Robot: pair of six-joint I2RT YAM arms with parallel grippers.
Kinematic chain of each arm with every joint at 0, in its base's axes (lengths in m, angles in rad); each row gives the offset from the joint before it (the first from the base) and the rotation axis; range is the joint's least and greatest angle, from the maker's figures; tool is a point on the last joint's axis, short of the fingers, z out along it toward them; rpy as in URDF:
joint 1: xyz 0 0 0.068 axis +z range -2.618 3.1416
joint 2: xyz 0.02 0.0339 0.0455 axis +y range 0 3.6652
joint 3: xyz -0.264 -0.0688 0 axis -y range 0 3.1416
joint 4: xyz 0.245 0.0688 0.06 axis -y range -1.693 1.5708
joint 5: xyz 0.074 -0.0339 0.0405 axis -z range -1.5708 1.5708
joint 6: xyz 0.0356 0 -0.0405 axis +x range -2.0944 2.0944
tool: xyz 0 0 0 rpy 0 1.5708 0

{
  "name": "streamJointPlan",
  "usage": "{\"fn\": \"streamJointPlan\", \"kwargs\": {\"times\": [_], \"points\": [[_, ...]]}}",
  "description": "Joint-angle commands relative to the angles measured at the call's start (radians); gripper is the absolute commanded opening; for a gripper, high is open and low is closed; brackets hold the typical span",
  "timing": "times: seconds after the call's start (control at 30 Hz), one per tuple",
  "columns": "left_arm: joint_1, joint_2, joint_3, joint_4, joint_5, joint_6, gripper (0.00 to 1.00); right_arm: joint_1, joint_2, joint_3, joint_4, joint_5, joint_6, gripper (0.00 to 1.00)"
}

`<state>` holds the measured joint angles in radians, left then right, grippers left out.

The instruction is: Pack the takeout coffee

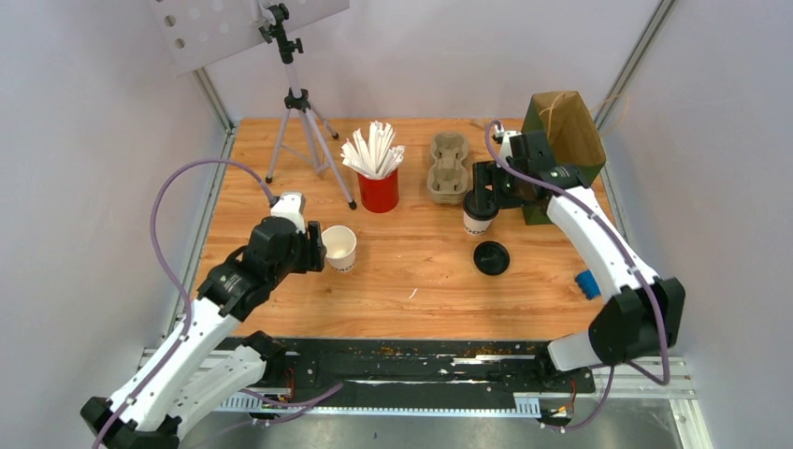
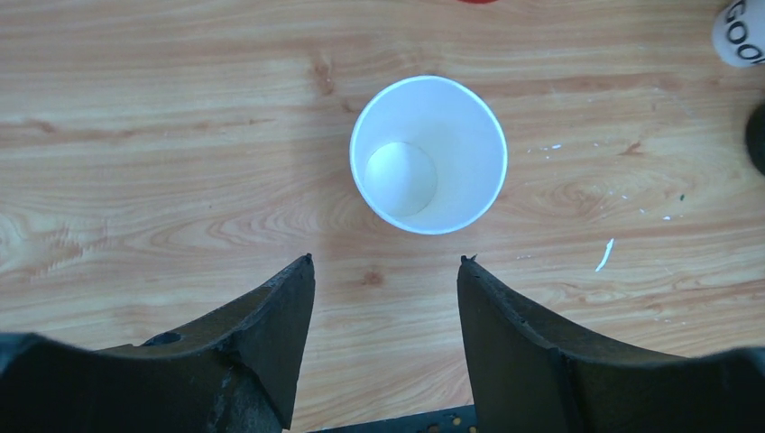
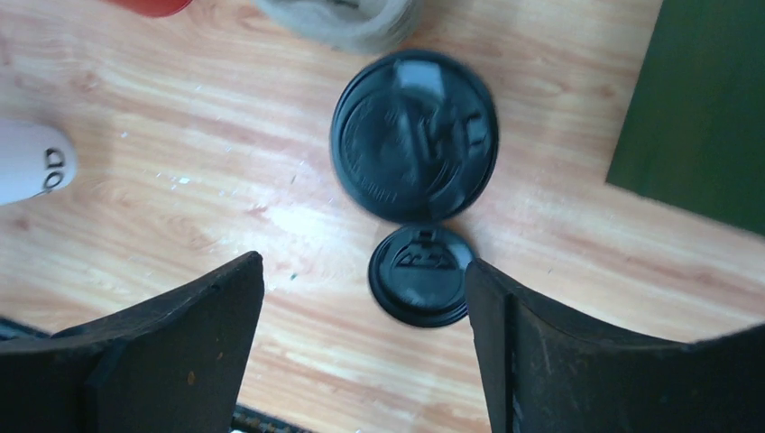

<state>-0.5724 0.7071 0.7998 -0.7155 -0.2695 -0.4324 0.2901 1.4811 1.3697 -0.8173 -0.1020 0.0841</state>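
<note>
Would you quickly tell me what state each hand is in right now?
Left hand: open, empty, just short of the open cup.
Right hand: open, empty, near the lidded cup.

Wooden table (image 1: 411, 267), plain grey walls (image 1: 84, 112)

The table (image 1: 421, 234) is warm orange-brown wood with wavy grain. Toward its left edge stands an open cup (image 1: 339, 246), plain white inside, with dark print outside. Nearer the right edge, the lidded cup (image 1: 477, 224) is white with dark print under a glossy black lid, and the loose lid (image 1: 492, 257) is black too. The straw cup (image 1: 378, 192) is red, its straws (image 1: 374, 148) white, the tray (image 1: 448, 166) beige, and the bag (image 1: 570, 140) dark green outside, brown within.
</note>
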Motion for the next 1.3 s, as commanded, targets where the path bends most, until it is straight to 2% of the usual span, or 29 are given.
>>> {"fn": "streamJointPlan", "kwargs": {"times": [0.0,0.1,0.3,0.43,0.63,0.9,0.97,1.17,1.27], "points": [[0.047,0.101,0.054,0.054,0.073,-0.024,0.66,0.036,-0.141,-0.125,0.011,-0.06,0.088,0.78],[0.064,0.173,0.064,0.081,0.104,-0.018,0.6,0.068,-0.203,-0.233,0.048,-0.064,0.112,0.66],[0.074,0.282,0.072,0.122,0.084,0.017,0.54,0.126,-0.231,-0.367,0.13,-0.017,0.129,0.56],[0.077,0.341,0.095,0.124,0.063,0.054,0.51,0.141,-0.215,-0.409,0.173,0.017,0.114,0.53],[0.087,0.406,0.122,0.116,-0.018,0.073,0.52,0.143,-0.179,-0.439,0.214,0.042,0.086,0.53],[0.103,0.465,0.119,0.143,0.029,0.083,0.52,0.144,-0.09,-0.457,0.273,0.044,0.074,0.5],[0.103,0.468,0.118,0.148,0.048,0.089,0.47,0.143,-0.066,-0.461,0.291,0.047,0.071,0.49],[0.103,0.457,0.105,0.167,0.125,0.104,0.22,0.143,-0.019,-0.496,0.343,0.065,0.065,0.48],[0.103,0.453,0.097,0.163,0.136,0.11,0.17,0.143,-0.008,-0.517,0.362,0.072,0.068,0.47]]}}
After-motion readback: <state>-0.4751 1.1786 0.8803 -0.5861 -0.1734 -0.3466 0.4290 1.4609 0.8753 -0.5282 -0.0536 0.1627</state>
